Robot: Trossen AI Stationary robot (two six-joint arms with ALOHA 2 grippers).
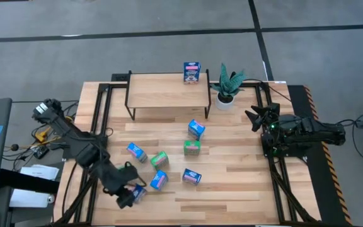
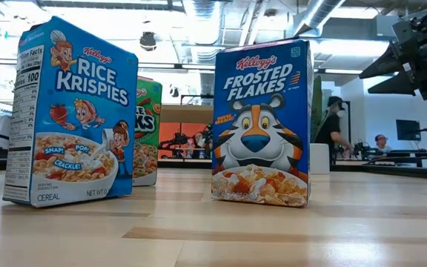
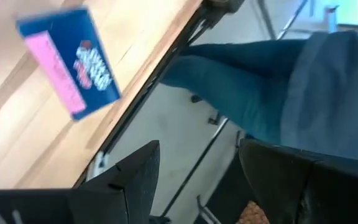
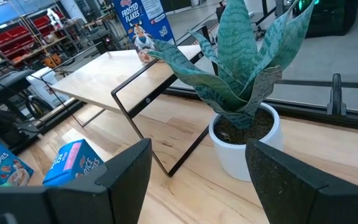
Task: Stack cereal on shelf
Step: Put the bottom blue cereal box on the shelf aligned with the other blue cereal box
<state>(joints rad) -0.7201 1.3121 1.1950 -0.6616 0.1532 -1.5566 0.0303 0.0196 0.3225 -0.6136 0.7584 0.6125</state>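
Observation:
One blue cereal box (image 1: 192, 72) stands on the light-wood shelf (image 1: 162, 88) at the table's far side. Several blue and green cereal boxes (image 1: 191, 148) lie or stand on the table in front of the shelf. A blue box with a pink side (image 3: 70, 62) lies near the table's front left edge. My left gripper (image 1: 128, 194) hovers open just beside it, its fingers (image 3: 135, 174) apart with nothing between them, looking past the table's edge. My right gripper (image 1: 254, 116) waits open at the right, beside the potted plant.
A potted green plant (image 4: 244, 134) stands right of the shelf, straight ahead of my right gripper (image 4: 199, 149). The shelf's black legs (image 4: 132, 127) rise from the table. In the low view a Rice Krispies box (image 2: 69, 111) and a Frosted Flakes box (image 2: 262, 122) stand upright. People sit in the room behind.

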